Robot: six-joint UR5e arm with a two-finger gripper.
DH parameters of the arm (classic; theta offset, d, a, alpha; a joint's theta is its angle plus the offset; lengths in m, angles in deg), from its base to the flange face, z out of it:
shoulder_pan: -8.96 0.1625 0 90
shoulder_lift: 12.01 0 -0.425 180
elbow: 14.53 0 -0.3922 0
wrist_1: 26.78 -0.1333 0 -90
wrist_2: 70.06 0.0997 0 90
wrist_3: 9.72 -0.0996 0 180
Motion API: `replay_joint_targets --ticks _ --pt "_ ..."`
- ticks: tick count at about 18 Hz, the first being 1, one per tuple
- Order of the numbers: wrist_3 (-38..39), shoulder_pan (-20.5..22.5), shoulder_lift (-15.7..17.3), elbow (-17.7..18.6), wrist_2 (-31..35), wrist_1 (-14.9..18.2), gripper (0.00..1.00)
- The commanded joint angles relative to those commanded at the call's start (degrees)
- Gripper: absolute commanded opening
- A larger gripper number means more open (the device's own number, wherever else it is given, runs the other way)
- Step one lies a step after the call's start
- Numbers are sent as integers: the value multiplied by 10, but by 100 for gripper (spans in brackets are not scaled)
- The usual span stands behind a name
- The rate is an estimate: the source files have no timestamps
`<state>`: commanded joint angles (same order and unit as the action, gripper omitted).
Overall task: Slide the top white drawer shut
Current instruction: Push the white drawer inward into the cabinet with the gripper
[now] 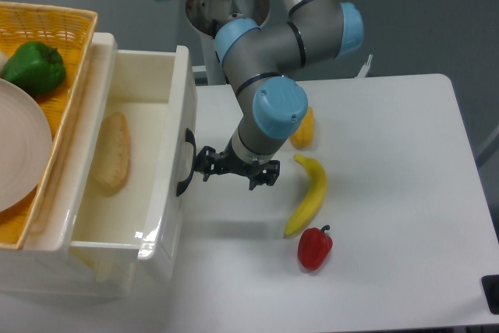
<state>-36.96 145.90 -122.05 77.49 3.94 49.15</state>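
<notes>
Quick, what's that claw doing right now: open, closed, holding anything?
Claw: against the top white drawer at its handle; open, holding nothing.

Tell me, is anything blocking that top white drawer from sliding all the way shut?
Nothing visible does. The gripper is right at the black handle of the top white drawer. The bread lies low inside it, below the rim.

Arm bent low, pincer (204, 173) near vert. (open).
</notes>
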Motion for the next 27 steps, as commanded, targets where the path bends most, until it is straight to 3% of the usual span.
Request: replay_joint_targets --ticks 27 --pt "4 -66 3 -16 7 -4 100"
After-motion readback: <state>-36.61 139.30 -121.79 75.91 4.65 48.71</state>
